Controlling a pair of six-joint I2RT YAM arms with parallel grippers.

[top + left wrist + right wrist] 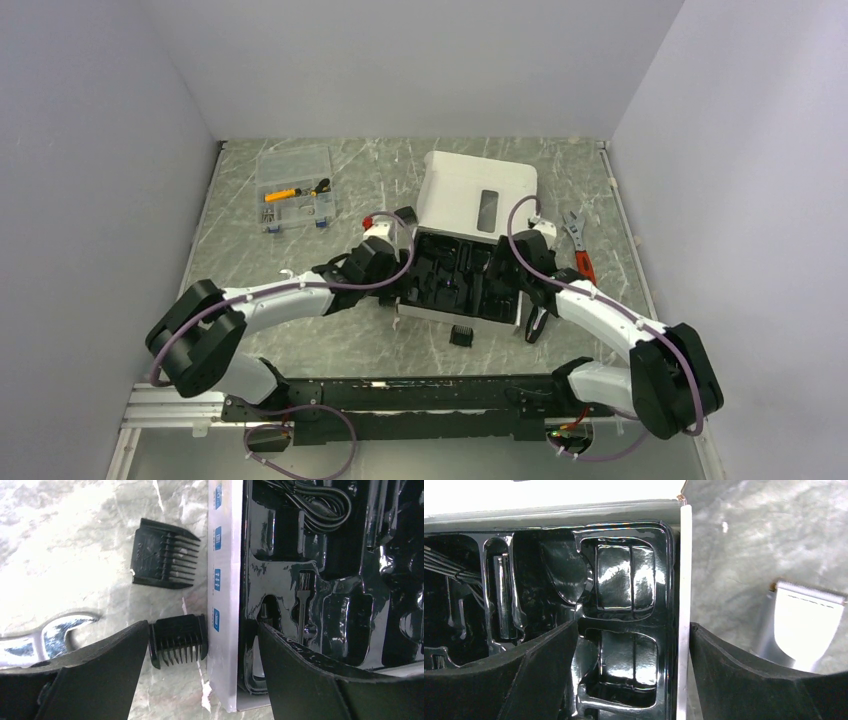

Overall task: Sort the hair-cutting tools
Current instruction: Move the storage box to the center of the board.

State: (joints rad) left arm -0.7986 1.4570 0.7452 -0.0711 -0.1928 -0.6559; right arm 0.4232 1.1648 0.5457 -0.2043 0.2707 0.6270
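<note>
Two black comb attachments lie on the marbled table just outside the white wall of the open box. The larger comb sits a little apart from that wall, and the smaller comb rests with one end right against it. The left fingers stand wide and grip nothing. The smaller comb lies in the gap between them, close to the finger on the table side, while the other finger hangs over the edge of the black moulded tray inside the box. A silver open-end wrench lies on the table beside that comb, partly hidden by the finger. In the tray are a coiled black cord and a small brush. From above, a third comb lies alone on the table just in front of the box's near side. The right fingers are also spread wide and empty, straddling the box's right wall, one over two bare glossy recesses of the tray and the other over the table. A red-handled wrench lies on the table right of the box, whose lid stands raised at the far side. A clear compartment case sits well off to the far left.
</note>
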